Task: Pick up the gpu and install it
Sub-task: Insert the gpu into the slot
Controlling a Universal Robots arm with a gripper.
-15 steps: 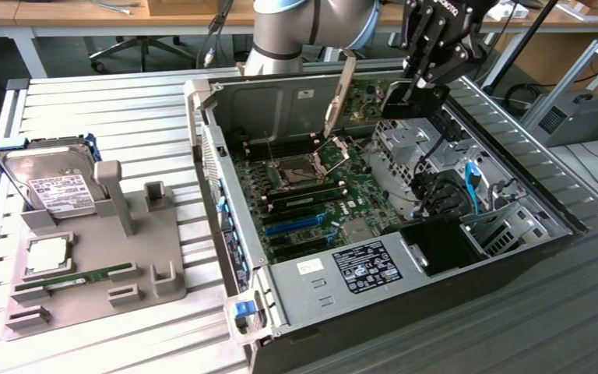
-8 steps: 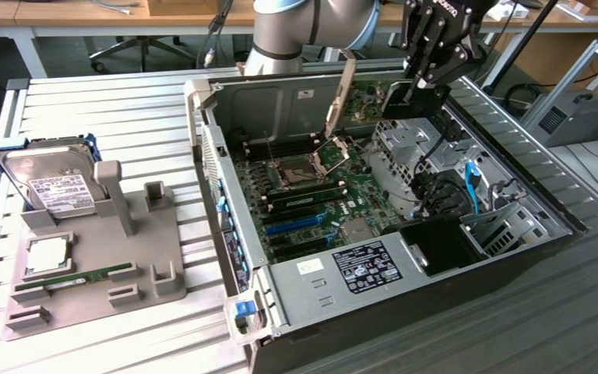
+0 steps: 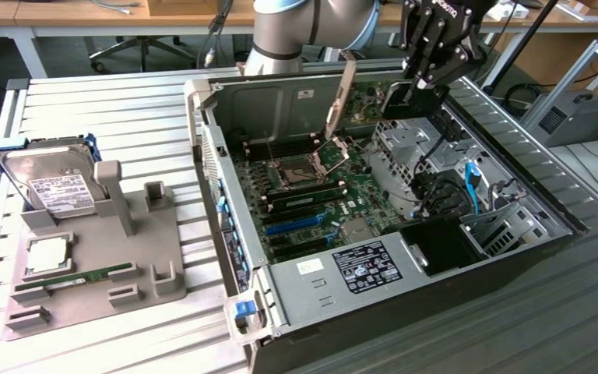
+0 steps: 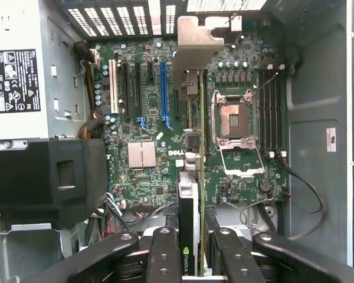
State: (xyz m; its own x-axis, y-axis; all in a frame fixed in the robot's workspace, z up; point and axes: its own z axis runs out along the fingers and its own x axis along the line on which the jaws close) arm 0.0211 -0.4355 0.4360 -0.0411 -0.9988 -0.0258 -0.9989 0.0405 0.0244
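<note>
The gpu [image 4: 189, 206] is a thin dark card seen edge-on, with its silver end bracket [image 4: 194, 41] toward the vented rear of the case. My gripper [image 4: 192, 239] is shut on it, one black finger on each side. In the exterior view the gripper [image 3: 408, 97] hangs over the far end of the open computer case [image 3: 211, 156], holding the gpu [image 3: 398, 103] above the motherboard [image 3: 310, 195]. The card floats apart from the board, between the blue slot [image 4: 163, 88] and the open CPU socket [image 4: 233, 118].
A grey fixture [image 3: 91, 257] at the exterior view's left carries a hard drive [image 3: 55, 183], a CPU [image 3: 47, 255] and a green memory stick [image 3: 75, 276]. Inside the case are a labelled power supply [image 3: 367, 265], a black shroud [image 4: 47, 177] and loose cables [image 4: 301, 188].
</note>
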